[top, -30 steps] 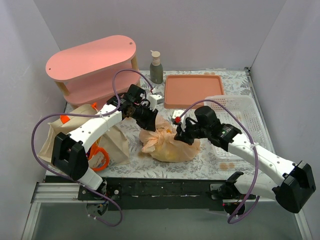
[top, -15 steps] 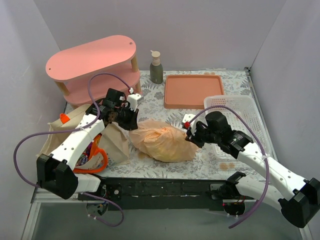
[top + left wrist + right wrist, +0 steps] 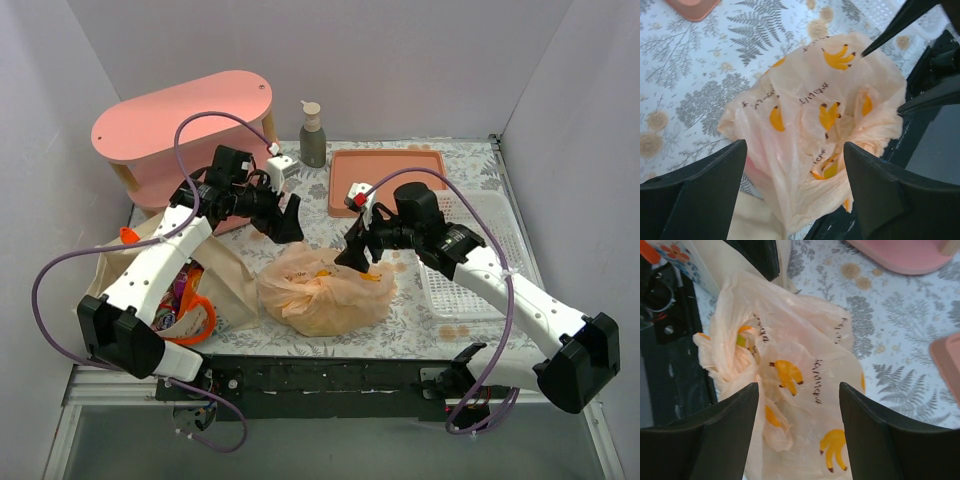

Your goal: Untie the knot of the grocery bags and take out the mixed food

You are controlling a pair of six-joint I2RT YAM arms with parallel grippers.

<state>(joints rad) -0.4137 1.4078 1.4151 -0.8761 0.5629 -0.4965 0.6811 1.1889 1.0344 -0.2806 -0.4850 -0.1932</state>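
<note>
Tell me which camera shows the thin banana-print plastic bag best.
The left wrist view: the plastic bag shows large, with print and bunched top clear. The right wrist view shows it close too, cropped at the bottom edge; the top external view shows it whole but small.

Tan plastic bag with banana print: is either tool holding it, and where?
Nothing is held. The left tool and right tool are both open above the thin crinkly tan plastic bag.
</note>
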